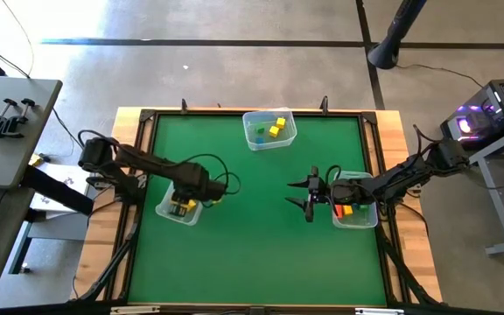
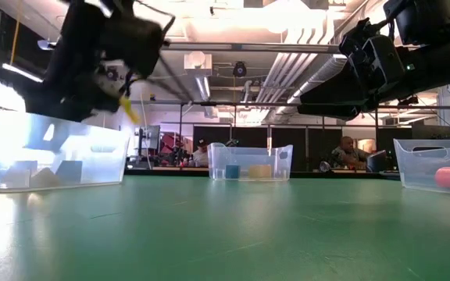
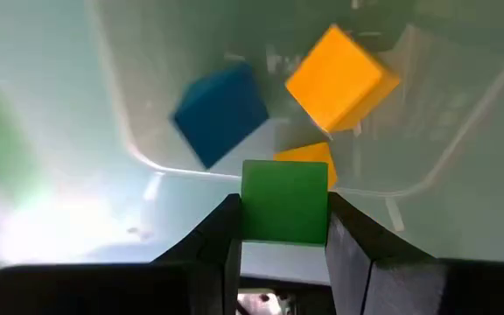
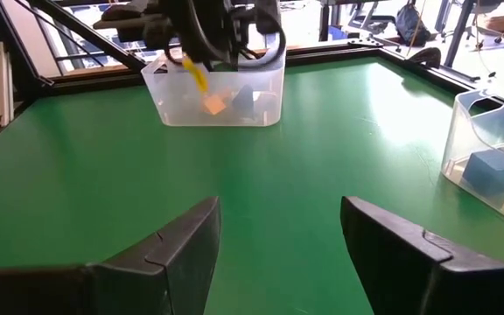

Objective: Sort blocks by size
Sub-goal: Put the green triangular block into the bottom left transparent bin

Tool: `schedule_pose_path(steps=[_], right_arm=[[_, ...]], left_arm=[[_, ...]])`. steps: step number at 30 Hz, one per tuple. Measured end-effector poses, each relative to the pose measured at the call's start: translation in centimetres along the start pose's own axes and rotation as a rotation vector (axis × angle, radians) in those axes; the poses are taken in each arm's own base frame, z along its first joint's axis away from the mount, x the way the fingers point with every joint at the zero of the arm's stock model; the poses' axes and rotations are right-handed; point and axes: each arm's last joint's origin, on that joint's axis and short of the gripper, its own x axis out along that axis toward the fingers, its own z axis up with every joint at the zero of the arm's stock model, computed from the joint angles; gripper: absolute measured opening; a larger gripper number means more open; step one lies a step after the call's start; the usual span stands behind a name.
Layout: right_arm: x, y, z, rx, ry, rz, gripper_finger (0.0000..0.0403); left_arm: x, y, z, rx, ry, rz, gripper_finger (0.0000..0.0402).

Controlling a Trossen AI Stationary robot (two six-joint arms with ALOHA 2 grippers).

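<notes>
- I note the left gripper (image 3: 283,254) clamped on a green cube (image 3: 284,201): flat-faced, plain green, square to the fingers.
- The cube sits between the two dark fingers (image 3: 213,245), one pad on each side face, with its upper part standing clear past the fingertips.
- Beyond the fingertips I see the left clear bin (image 3: 462,149) holding a blue cube (image 3: 221,112) and a yellow cube (image 3: 339,77); a second yellow block (image 3: 309,155) lies just behind the held cube, mostly hidden by it.
- In the high view the left gripper (image 1: 185,194) hangs over that bin (image 1: 166,210) at the left side of the green mat (image 1: 252,245).
- The right gripper (image 4: 274,241) stands with fingers spread wide, nothing between them, only bare mat ahead of the fingertips.
- It hovers just beside the right bin (image 1: 361,220), which holds red and yellow blocks (image 1: 344,210).
- The far bin (image 1: 269,129) holds yellow and green blocks (image 1: 276,128), well apart from both grippers.
</notes>
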Motion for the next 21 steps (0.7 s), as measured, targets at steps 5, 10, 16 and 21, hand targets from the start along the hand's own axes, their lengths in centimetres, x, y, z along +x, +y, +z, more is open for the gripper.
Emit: schedule_pose_path(steps=[5, 10, 16, 21], right_arm=[[0.0, 0.0, 0.0, -0.002, 0.000, -0.001, 0.0233], [0.0, -0.1, 0.0, 0.002, -0.004, -0.024, 0.0233], [0.0, -0.1, 0.0, 0.005, -0.005, -0.030, 0.0233], [0.0, -0.1, 0.0, 0.005, -0.005, -0.030, 0.0233]], left_arm=[[2.1, -0.3, -0.4, -0.002, 0.037, -0.002, 0.0108], [2.6, -0.3, -0.1, -0.025, -0.003, 0.001, 0.0146], [2.8, 0.5, 0.1, -0.057, -0.036, -0.010, 0.0186], [3.3, 1.1, -0.4, -0.082, -0.003, -0.026, 0.0194]])
